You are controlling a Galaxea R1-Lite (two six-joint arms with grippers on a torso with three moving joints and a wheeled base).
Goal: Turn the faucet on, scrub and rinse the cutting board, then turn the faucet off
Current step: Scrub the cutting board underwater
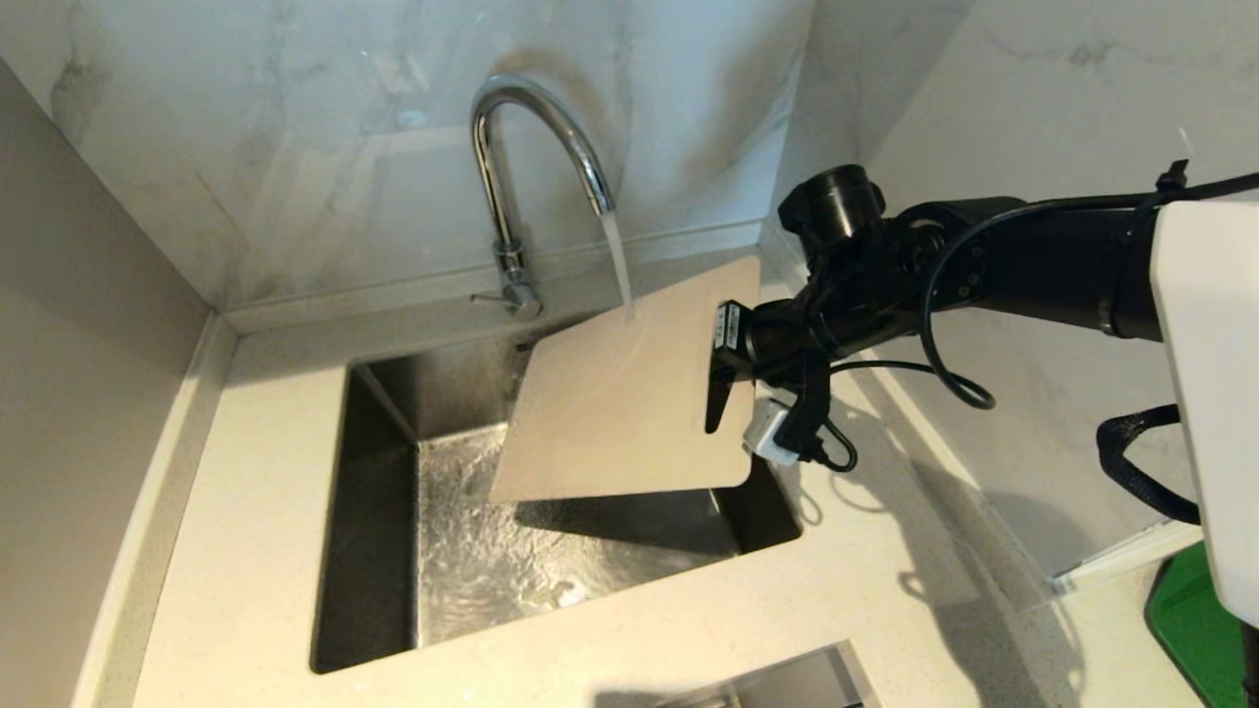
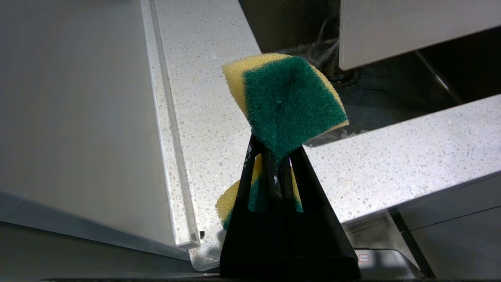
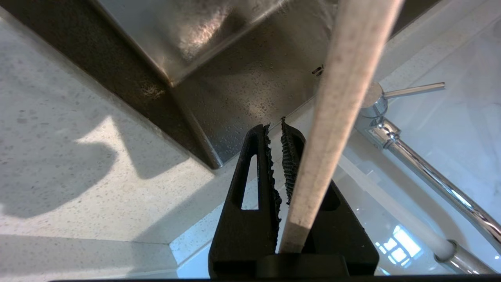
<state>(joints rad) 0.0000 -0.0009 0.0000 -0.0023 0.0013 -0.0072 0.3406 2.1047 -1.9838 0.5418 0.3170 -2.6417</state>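
Note:
Water (image 1: 618, 261) runs from the chrome faucet (image 1: 536, 147) onto the upper part of the cream cutting board (image 1: 620, 403). The board hangs tilted over the sink (image 1: 374, 551). My right gripper (image 1: 723, 393) is shut on its right edge, one finger lying over its face. In the right wrist view the board (image 3: 340, 102) is edge-on beside the nearly closed gripper (image 3: 275, 131), with the faucet lever (image 3: 415, 90) behind it. My left gripper (image 2: 270, 150), outside the head view, is shut on a yellow-and-green sponge (image 2: 289, 102) above the counter near the sink's edge.
Marble walls close in behind the sink and on the right. Speckled white counter (image 1: 246, 511) surrounds the basin. A bright green thing (image 1: 1195, 629) sits at the lower right, and a metal-edged opening (image 1: 787, 683) lies at the near counter edge.

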